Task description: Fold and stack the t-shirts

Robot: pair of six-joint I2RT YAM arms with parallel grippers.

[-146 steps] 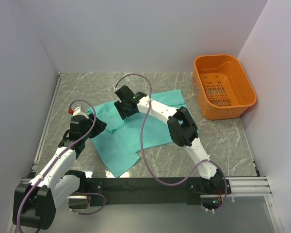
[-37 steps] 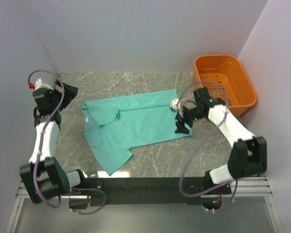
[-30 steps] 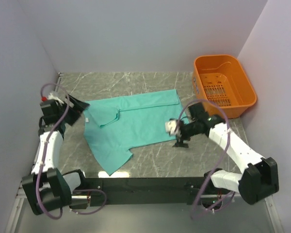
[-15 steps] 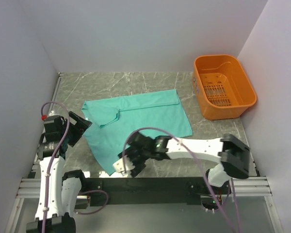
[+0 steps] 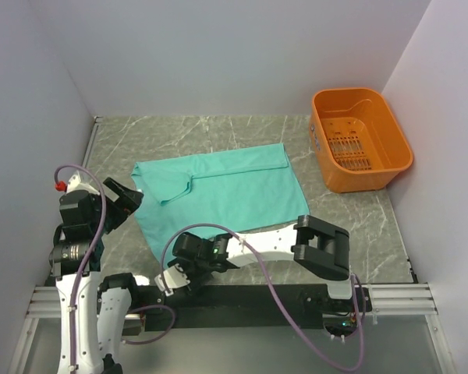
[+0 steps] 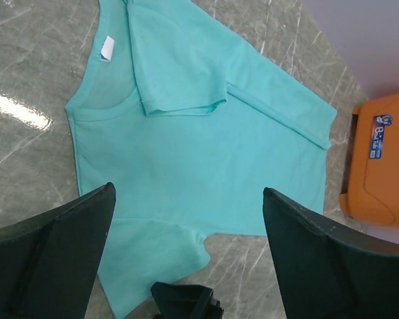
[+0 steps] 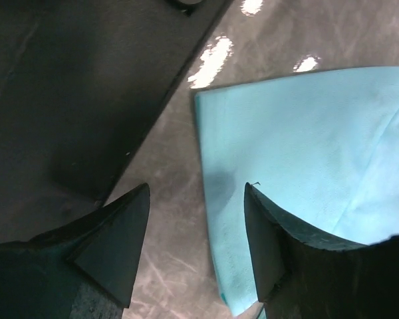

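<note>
One teal t-shirt (image 5: 226,195) lies spread flat on the marble table, its far-left sleeve (image 5: 170,184) folded onto the body. My right gripper (image 5: 176,277) is open, low over the near-left sleeve at the table's front edge. In the right wrist view (image 7: 196,191) the sleeve's corner (image 7: 299,146) lies between and beyond the open fingers. My left gripper (image 5: 125,198) is open and empty, raised beside the shirt's left side. Its wrist view (image 6: 187,193) looks down on the whole t-shirt (image 6: 206,146) with its white neck label (image 6: 106,48).
An orange plastic basket (image 5: 361,140) stands at the back right, also in the left wrist view (image 6: 380,166). The black base rail (image 7: 80,73) runs just in front of the near sleeve. Grey walls close off the left, back and right.
My right arm swung from the shirt's right edge across to the near-left sleeve and has gone lower and further left. My left arm drew back from the far left corner toward its base.
</note>
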